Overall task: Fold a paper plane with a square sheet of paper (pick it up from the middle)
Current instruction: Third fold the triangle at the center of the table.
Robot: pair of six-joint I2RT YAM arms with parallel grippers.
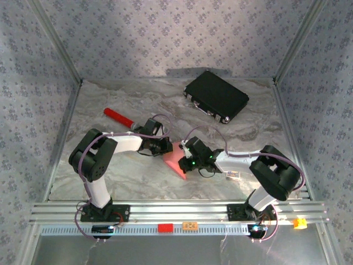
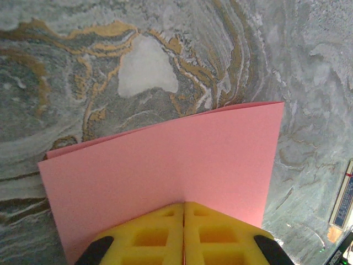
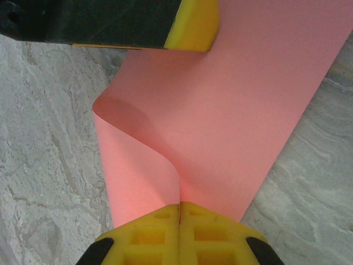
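Marbled grey desk: at its middle, the thin salmon-pink square sheet of paper was held in a loose curl. Judged light, limp, crease-prone; best pinched at edges. Left tool and right tool both clenched on it.

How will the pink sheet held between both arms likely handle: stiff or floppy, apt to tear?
Probably floppy: the pink sheet bows into a loose curl between the right end effector and the left end effector. Likely very light, as its edges look so thin. It may crease or tear if the two pull apart.
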